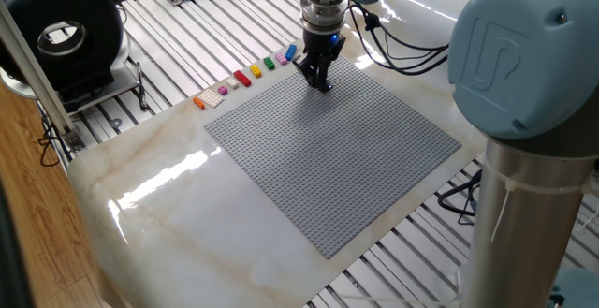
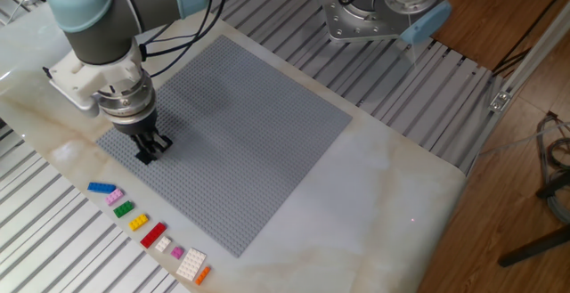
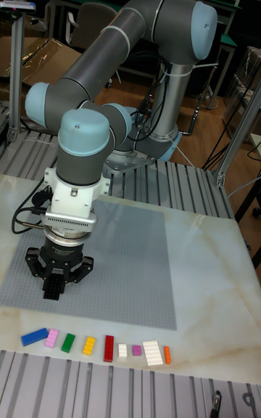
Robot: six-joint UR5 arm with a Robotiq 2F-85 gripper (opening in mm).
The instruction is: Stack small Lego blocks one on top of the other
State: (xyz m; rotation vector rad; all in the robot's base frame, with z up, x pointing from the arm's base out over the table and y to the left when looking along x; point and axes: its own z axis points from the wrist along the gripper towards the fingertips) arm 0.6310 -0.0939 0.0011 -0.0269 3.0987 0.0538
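Note:
My gripper (image 3: 52,289) points straight down over the near-left corner of the grey baseplate (image 3: 130,258), shut on a black Lego block (image 3: 52,292). The block sits at the plate's surface; I cannot tell whether it is pressed in. The same gripper (image 2: 144,154) (image 1: 320,83) shows in both fixed views. In front of the plate, a row of small blocks lies on the marble: blue (image 3: 34,337), pink (image 3: 51,338), green (image 3: 68,342), yellow (image 3: 89,345), red (image 3: 109,348) and orange (image 3: 167,354). No block rests on another.
Two white bricks (image 3: 153,352) and a magenta one (image 3: 136,350) lie in the same row. The marble slab (image 2: 374,186) surrounds the plate, with slotted aluminium rails beyond. The arm's base (image 2: 374,17) stands at the far side. A black ring-shaped device (image 1: 61,32) sits off the table.

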